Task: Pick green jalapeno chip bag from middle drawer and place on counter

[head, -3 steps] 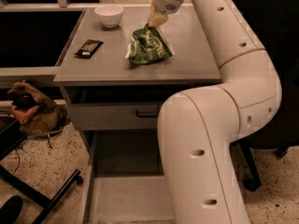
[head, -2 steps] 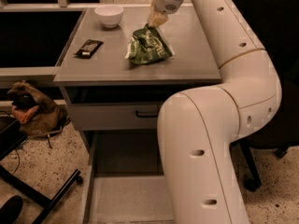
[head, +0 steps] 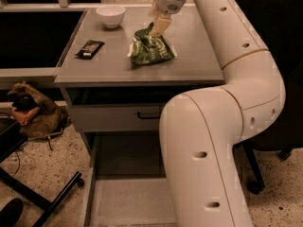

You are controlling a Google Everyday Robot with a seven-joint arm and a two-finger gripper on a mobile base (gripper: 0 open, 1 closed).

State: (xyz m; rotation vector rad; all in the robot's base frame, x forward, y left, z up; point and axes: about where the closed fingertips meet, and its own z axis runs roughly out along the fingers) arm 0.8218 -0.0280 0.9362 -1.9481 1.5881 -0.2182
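The green jalapeno chip bag [head: 150, 48] lies crumpled on the counter [head: 113, 67], near its middle. My gripper [head: 159, 27] hangs down from the arm at the top of the view, its tip at the bag's upper edge. The middle drawer [head: 124, 201] stands pulled out below the counter. The part of its grey floor that shows holds nothing. My arm's big white links cover its right side.
A white bowl [head: 111, 15] sits at the counter's back left. A black snack bar wrapper [head: 90, 48] lies at its left. A shut drawer front with a black handle [head: 147, 116] is under the counter. A brown bag [head: 33, 111] and black stand legs [head: 40, 200] are on the floor at left.
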